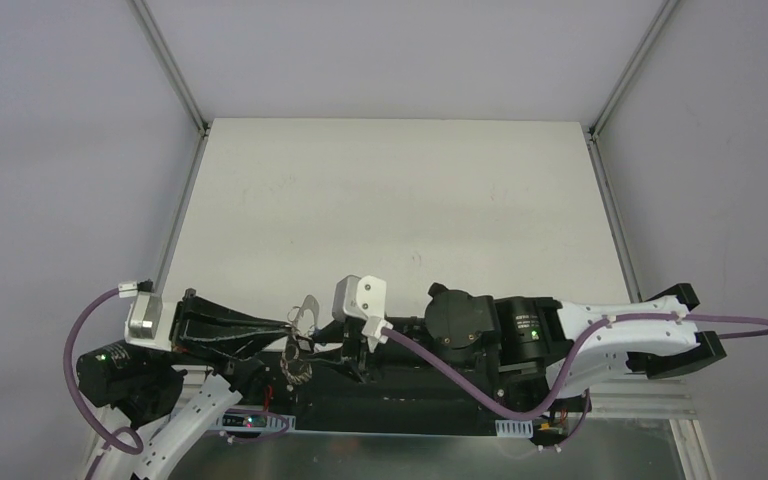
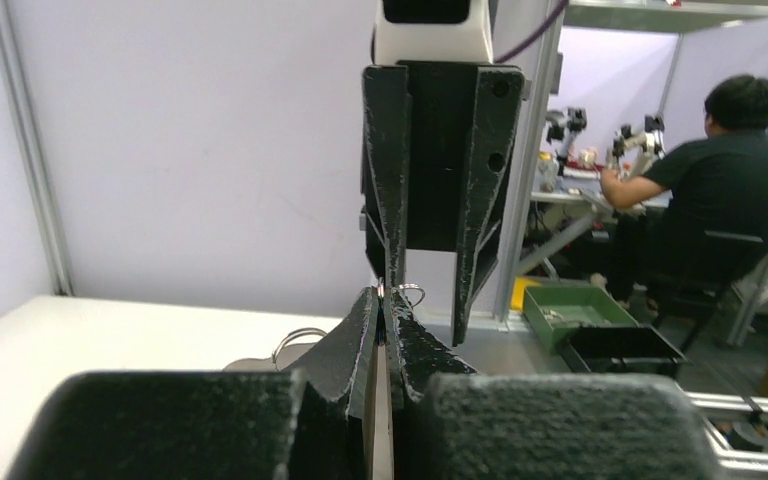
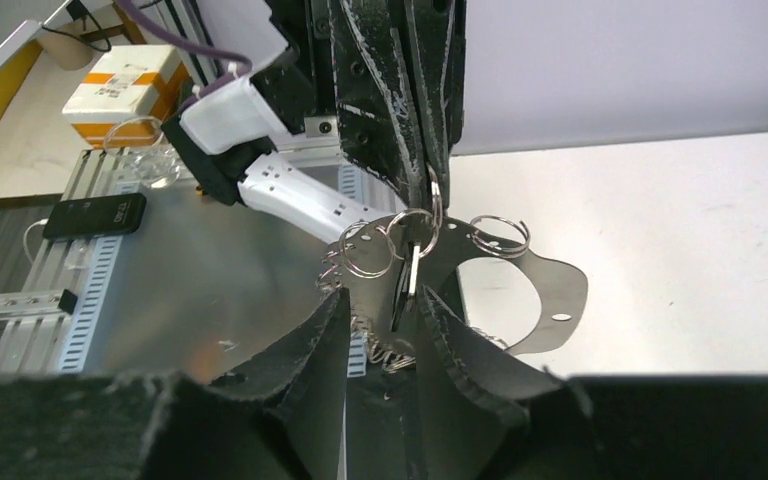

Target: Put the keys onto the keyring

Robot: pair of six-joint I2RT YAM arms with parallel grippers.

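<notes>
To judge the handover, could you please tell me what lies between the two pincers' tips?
In the right wrist view, the keyring and a dangling key lie between the left pincer and right pincer.

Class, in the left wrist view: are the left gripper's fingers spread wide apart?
No, the left gripper is shut, pinching the keyring.

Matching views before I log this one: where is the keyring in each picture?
Top external: keyring low, left of centre, at the left fingers' tips.
Left wrist: only an arc, low, left of those fingers.
Right wrist: centre right, over the table.
Shared landmark: the left fingers, tips pinched together.
</notes>
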